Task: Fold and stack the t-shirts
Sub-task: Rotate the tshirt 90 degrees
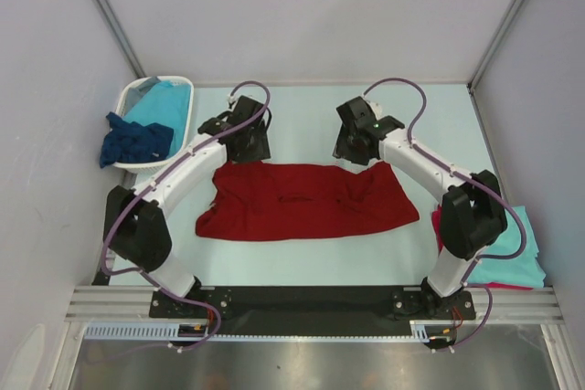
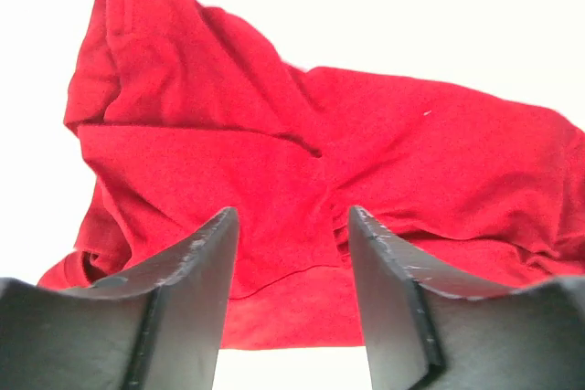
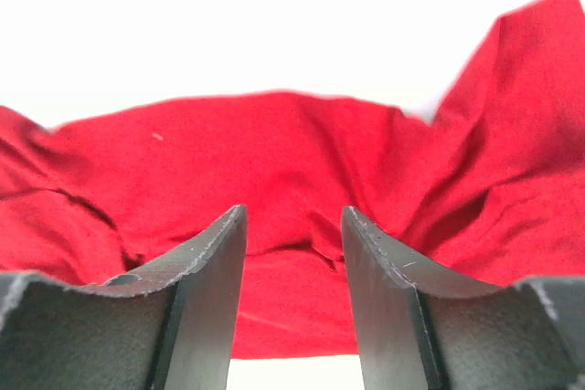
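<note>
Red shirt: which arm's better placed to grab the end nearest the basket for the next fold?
Left, probably. The left gripper stands open at the red shirt's far edge on the basket side; the right gripper, also open, sits over the other end.

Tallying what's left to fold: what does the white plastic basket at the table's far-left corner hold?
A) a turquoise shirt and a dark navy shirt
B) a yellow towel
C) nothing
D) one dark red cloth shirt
A: the white plastic basket shows a turquoise cloth shirt and a crumpled dark navy cloth shirt.
</note>
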`<state>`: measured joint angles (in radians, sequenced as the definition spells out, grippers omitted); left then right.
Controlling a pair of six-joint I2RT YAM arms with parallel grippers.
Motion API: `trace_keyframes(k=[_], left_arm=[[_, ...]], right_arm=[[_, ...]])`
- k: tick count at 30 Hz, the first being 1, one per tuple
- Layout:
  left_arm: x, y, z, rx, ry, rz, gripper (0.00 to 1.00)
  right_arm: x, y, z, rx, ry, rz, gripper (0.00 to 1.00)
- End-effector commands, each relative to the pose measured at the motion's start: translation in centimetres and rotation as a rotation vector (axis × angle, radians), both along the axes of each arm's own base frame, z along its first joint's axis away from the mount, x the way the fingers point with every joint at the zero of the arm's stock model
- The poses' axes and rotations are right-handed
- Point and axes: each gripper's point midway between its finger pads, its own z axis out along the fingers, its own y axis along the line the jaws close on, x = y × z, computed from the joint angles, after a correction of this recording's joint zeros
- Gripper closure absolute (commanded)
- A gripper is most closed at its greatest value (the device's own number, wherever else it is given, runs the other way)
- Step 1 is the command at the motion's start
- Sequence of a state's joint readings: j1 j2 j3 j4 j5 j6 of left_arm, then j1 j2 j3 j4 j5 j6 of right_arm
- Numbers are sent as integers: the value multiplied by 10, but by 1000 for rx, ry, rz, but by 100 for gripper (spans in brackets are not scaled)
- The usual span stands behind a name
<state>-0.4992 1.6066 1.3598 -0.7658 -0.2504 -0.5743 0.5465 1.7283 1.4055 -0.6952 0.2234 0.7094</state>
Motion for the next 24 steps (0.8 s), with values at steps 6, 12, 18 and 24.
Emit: trace_keyframes(k=[6, 12, 18, 24], left_arm=[[-47, -13, -37, -12, 94, -45, 46], [-73, -9, -62, 9, 139, -54, 47], [-84, -4, -76, 21, 176, -44, 48], [-91, 0, -89, 39, 208, -31, 48]], right_arm=[[-23, -34, -22, -145, 80, -11, 52], [-32, -52, -44, -168, 117, -40, 53], [-32, -60, -65, -203, 165, -35, 56], [-26, -69, -86, -226, 204, -46, 58]])
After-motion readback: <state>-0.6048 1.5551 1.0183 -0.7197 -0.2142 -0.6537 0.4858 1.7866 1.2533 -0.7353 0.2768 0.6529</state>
